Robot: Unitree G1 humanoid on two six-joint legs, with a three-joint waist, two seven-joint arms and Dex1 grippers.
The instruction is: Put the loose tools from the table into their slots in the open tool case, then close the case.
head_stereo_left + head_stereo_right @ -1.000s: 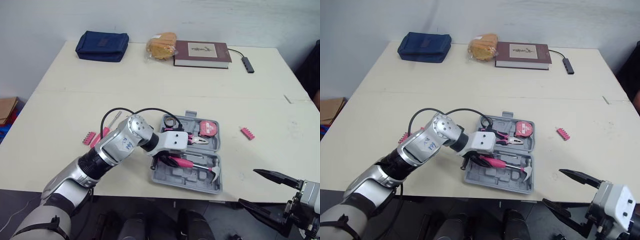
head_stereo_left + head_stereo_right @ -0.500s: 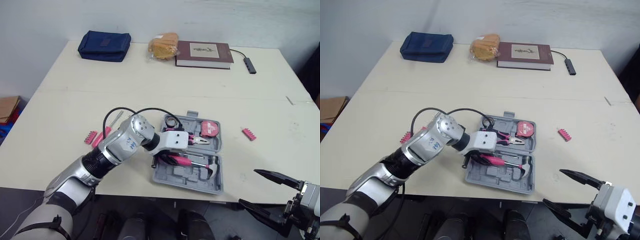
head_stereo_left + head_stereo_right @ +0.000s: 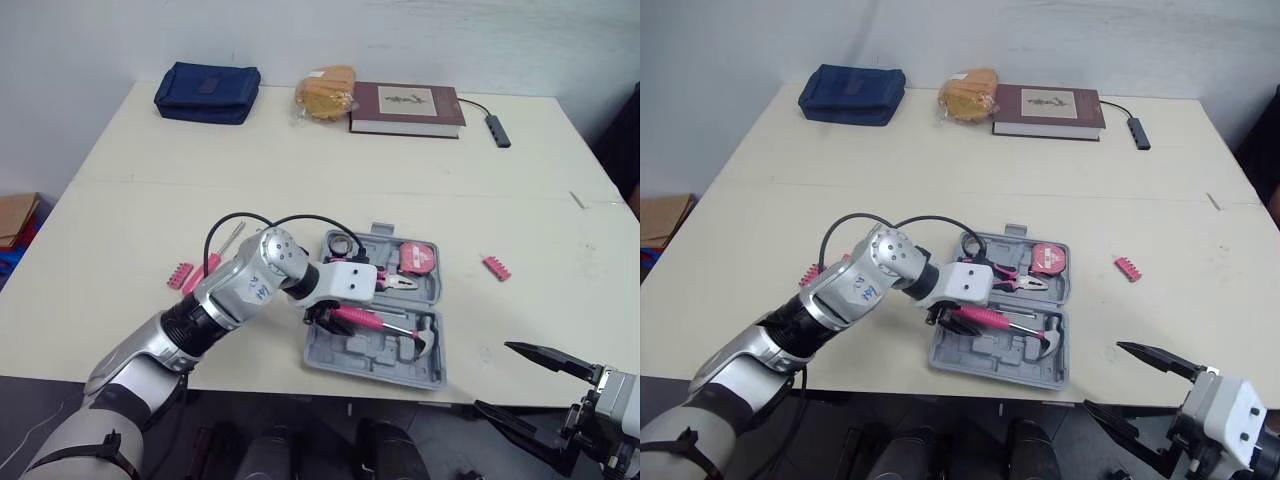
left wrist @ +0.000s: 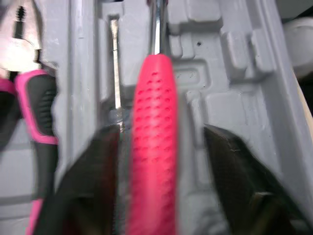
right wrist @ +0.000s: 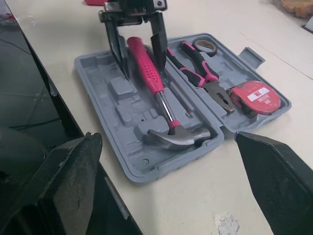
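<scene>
On your L, a pink bit strip (image 3: 179, 274) and a screwdriver (image 3: 212, 262) lie loose on the table (image 3: 120, 210), just beside the L arm. The L gripper (image 3: 322, 315) sits low over the open tool case (image 3: 350, 352) w/ fingers apart, astride the pink handle of the hammer (image 5: 146, 68), which lies in the near half, head to the R; pliers (image 3: 390, 282) and tape measure (image 3: 417, 257) are in the far half. Further R you've got a second bit strip (image 3: 495, 268) loose on the table, and the R gripper (image 3: 492, 375) off the near edge, spread wide, nothing in it.
</scene>
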